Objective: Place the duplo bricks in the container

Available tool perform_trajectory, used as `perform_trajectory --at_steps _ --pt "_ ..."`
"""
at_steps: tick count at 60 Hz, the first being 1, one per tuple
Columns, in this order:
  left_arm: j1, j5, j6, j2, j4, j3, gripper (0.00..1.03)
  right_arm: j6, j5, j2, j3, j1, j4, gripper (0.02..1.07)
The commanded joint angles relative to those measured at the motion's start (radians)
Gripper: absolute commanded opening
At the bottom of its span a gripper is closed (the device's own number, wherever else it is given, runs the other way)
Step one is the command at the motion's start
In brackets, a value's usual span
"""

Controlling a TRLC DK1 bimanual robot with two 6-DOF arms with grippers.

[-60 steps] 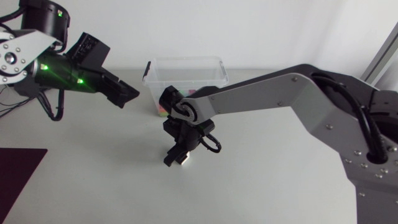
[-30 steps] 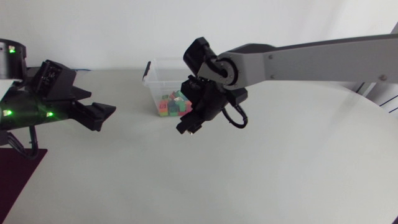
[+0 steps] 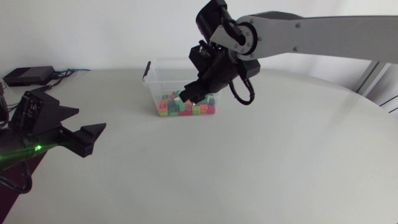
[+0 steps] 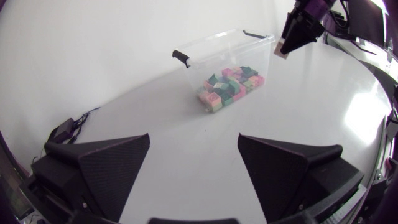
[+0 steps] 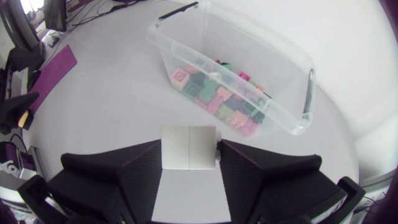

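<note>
Head view: right pincer mostly covers white brick, pt of container.

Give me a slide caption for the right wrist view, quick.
Right pincer grips a white duplo brick, with the clear container of coloured bricks just ahead.

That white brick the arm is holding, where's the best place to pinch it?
Probably across its two flat opposite sides, coming from above, as the right gripper does now. The white brick is a plain block, so its smooth parallel sides should give a square, steady hold.
</note>
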Motion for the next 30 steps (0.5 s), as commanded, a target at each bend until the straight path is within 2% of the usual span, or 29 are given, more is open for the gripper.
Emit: perform_trajectory --at_steps 1,30 --pt "0.011 -0.012 -0.012 -0.044 0.018 -0.052 0.98 0.028 0.011 0.003 0.038 -0.020 0.025 0.32" --pt "0.017 -0.055 -0.012 -0.185 0.066 -0.161 0.98 0.048 0.022 0.087 0.141 -0.070 0.118 0.32"
